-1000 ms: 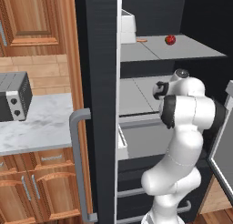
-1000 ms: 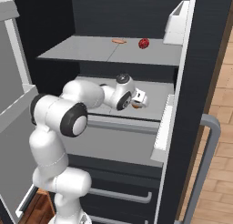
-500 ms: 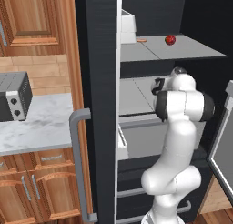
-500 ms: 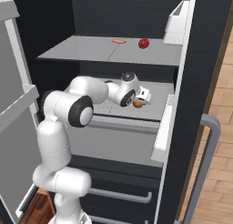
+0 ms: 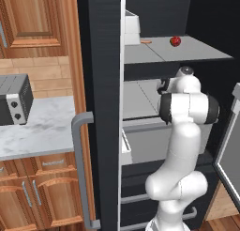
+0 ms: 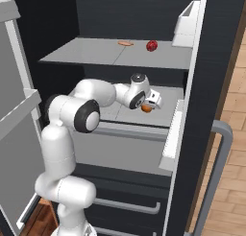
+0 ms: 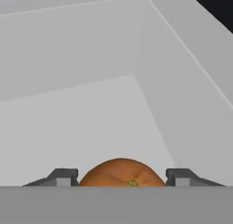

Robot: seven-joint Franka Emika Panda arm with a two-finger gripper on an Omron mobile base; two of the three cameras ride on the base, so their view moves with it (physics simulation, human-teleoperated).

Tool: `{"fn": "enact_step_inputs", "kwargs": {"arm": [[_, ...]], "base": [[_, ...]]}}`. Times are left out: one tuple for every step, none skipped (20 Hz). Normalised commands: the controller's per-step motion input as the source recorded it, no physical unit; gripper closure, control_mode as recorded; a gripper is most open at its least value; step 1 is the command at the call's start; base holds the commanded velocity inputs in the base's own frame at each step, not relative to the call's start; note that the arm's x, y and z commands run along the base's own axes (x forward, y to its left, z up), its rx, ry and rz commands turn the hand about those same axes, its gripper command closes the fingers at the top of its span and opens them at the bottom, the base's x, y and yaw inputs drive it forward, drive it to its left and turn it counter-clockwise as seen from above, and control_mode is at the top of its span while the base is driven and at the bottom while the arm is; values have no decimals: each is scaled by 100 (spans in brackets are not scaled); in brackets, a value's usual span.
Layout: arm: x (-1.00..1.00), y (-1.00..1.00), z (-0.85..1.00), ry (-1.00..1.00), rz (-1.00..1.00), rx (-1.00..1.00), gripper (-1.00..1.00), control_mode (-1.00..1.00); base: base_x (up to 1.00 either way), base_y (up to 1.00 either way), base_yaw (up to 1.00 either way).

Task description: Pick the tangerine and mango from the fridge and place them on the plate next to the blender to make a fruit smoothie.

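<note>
The claw (image 7: 122, 177) hangs over a white-walled bin in the fridge (image 6: 211, 76), its two fingers (image 7: 61, 176) standing one on each side of the tangerine (image 7: 122, 173). The fingers lie just beside the fruit's flanks; whether they press on it cannot be told. In the right base view the tangerine (image 6: 145, 108) shows at the tip of the claw (image 6: 149, 104), low over the bin floor. On the shelf above, well apart from the claw, the mango (image 6: 152, 45) rests near the back, with a thin orange strip (image 6: 124, 43) to its left. Outside the fridge, a toaster oven (image 5: 14, 99) stands on the marble table (image 5: 40, 129).
</note>
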Motion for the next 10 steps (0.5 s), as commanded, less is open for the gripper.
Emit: {"fn": "enact_step_inputs", "kwargs": {"arm": [[-34,0,0,0,0,0,100,-100],[-52,0,0,-3,0,0,100,-100],[-58,0,0,-9,0,0,100,-100],[-64,0,0,-12,0,0,100,-100],[-76,0,0,-18,0,0,100,-100],[-77,6,4,-21,0,0,100,-100],[-74,14,23,-28,0,0,100,-100],[-81,16,44,-35,1,-2,100,-100],[-81,23,54,-37,2,-4,100,-100],[-84,29,63,-37,1,-5,100,-100]], "base": [[0,0,0],[0,0,0],[0,0,0],[0,0,0],[0,0,0],[0,0,0],[0,0,0],[0,0,0],[0,0,0],[0,0,0]]}}
